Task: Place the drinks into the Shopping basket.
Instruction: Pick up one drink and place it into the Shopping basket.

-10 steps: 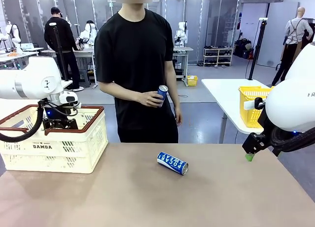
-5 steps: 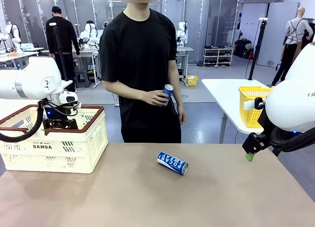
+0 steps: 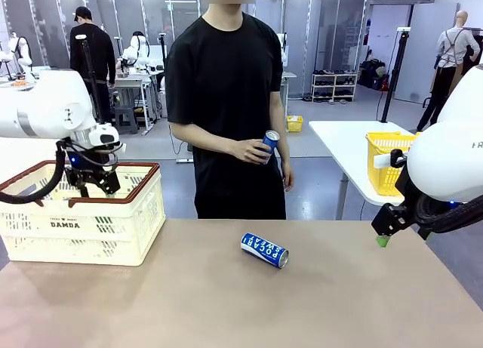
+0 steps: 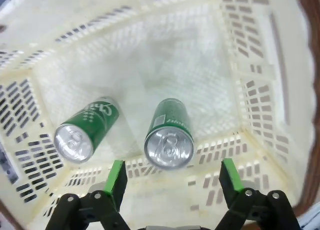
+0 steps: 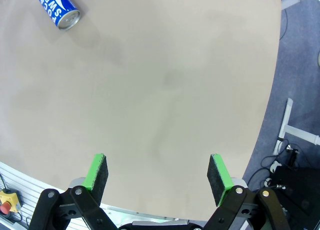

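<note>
Two green drinks, one (image 4: pixel 169 135) and the other (image 4: pixel 86 129), lie on the floor of the cream Shopping basket (image 3: pixel 113 227). Open and holding nothing, my left gripper (image 4: pixel 173 182) hangs over them, its fingertips just below the basket's brown rim (image 3: pixel 96 188). A blue can (image 3: pixel 264 250) rests on its side in the middle of the table, and the right wrist view catches it at the top left (image 5: pixel 57 8). The person across the table holds another blue can (image 3: pixel 269 143) in one hand at waist height. My right gripper (image 3: pixel 383 238) hovers open near the table's right edge (image 5: pixel 158 172), well away from the cans.
The basket stands at the table's far left. A yellow mesh basket (image 3: pixel 385 159) sits on a separate white table behind my right arm. The brown tabletop (image 3: pixel 226 303) around the lying can is bare. Off the right edge, cables lie on the floor (image 5: pixel 285 155).
My left gripper has lifted a little inside the basket. The person has stepped a little to the right with the blue can. The right arm has stayed still.
</note>
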